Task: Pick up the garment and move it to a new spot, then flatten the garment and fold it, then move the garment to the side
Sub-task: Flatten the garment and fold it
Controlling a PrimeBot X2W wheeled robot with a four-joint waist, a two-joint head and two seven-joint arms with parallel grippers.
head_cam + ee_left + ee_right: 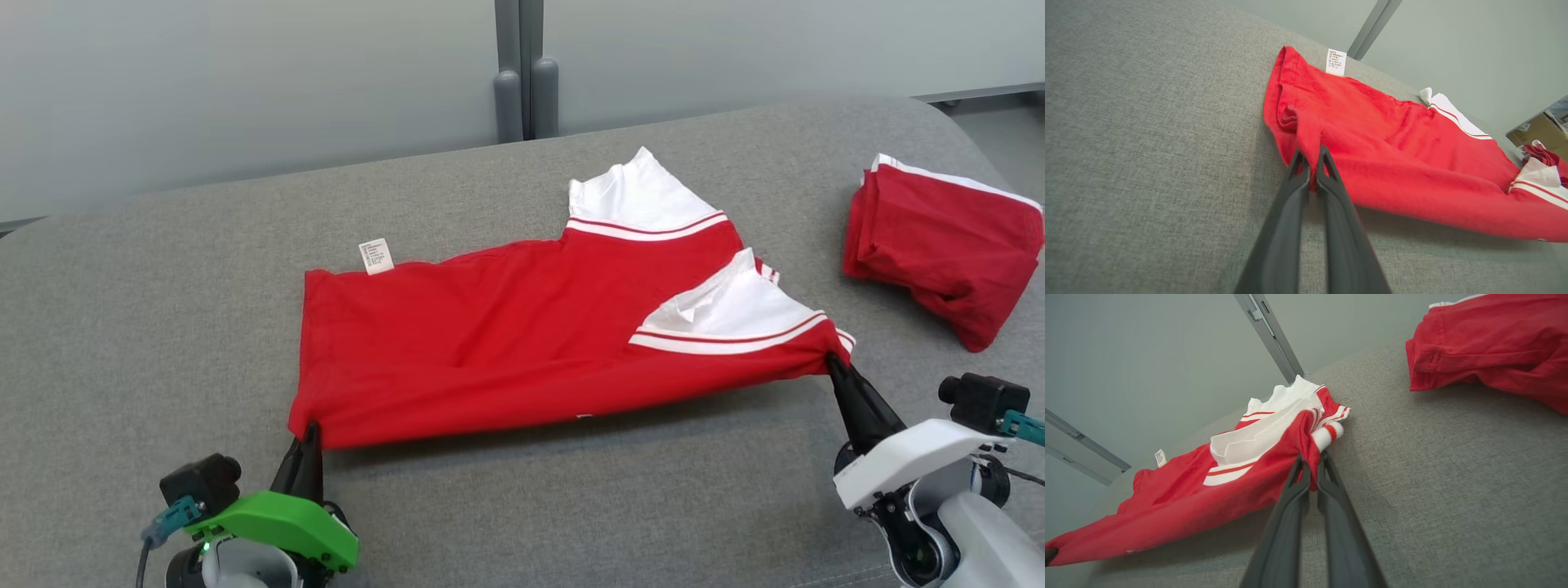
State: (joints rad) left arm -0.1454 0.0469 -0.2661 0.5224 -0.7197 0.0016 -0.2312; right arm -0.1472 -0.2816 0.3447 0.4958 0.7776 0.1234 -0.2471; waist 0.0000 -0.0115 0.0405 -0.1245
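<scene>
- You see the left gripper (310,434) clamped shut on the near left hem corner of the garment (490,343); its arm is cut off at the frame edge.
- The right gripper (834,365) is closed on the near right corner; the pinched cloth is hidden between its fingers.
- The garment's long axis runs left to right, hem left, sleeves right, near edge raised off the grey padded surface (163,310).
- Farther right lies a folded red cloth (939,245); a pale wall (245,82) stands behind.
</scene>
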